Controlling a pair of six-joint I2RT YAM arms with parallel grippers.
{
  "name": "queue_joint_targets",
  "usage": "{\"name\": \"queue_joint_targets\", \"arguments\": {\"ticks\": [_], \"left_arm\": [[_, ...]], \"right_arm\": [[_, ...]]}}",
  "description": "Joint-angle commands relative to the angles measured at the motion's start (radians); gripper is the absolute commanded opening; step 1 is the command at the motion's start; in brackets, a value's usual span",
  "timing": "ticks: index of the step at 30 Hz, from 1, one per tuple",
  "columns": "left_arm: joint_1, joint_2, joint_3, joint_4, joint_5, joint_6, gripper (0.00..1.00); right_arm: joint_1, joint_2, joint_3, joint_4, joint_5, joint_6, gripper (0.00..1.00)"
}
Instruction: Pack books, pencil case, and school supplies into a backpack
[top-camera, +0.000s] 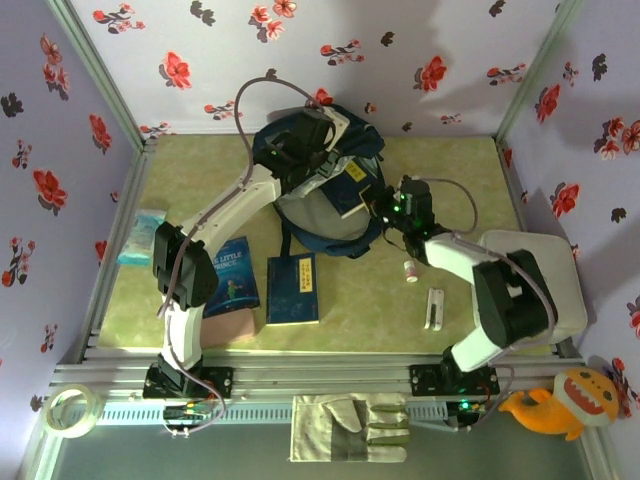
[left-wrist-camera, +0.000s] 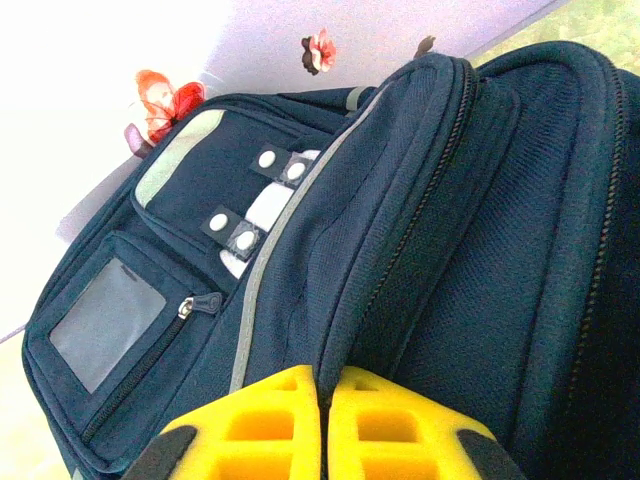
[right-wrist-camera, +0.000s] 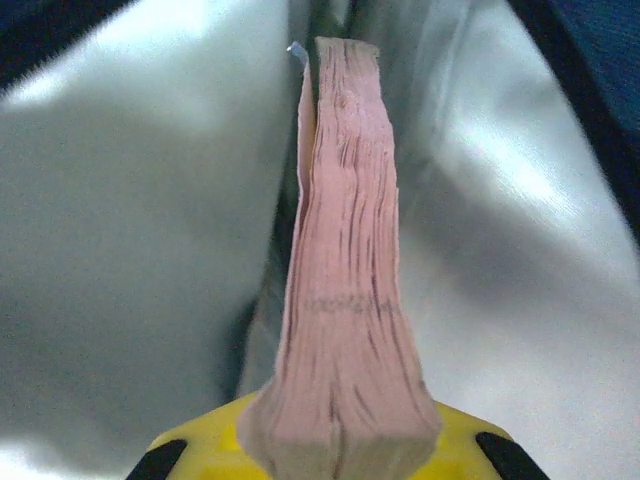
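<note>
Top external view: the backpack (top-camera: 330, 235) lies by the worktop's (top-camera: 450, 160) far edge, its mouth pinched open by the left end effector (top-camera: 290, 150); a navy book (top-camera: 352, 180) is gripped by the right end effector (top-camera: 388, 207) at the opening. Left wrist view: the backpack (left-wrist-camera: 420, 250) rim is clenched by the left end effector (left-wrist-camera: 322, 390) and should be held taut. Right wrist view: the book (right-wrist-camera: 345, 250), grasped edge-on, should be slid straight down between the pale lining (right-wrist-camera: 130, 220) walls.

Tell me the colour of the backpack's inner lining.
The backpack lining is pale silvery grey, best seen in the right wrist view.
</note>
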Motion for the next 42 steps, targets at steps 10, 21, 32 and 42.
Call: {"name": "queue_joint_targets", "arguments": {"ticks": [10, 21, 32, 42], "left_arm": [[-0.004, -0.033, 0.085, 0.111, 0.006, -0.068, 0.0], [0.006, -0.038, 0.087, 0.084, 0.021, -0.094, 0.0], [0.054, -0.057, 0.049, 0.095, 0.121, -0.202, 0.0], [0.089, -0.049, 0.017, 0.117, 0.157, -0.255, 0.0]], "right_arm": [[0.066, 0.373, 0.389, 0.035, 0.107, 0.115, 0.1], [0.124, 0.586, 0.615, -0.147, 0.317, 0.07, 0.16], [0.134, 0.622, 0.697, -0.244, 0.292, 0.023, 0.37], [0.134, 0.346, 0.364, -0.128, 0.269, 0.029, 0.51]]}}
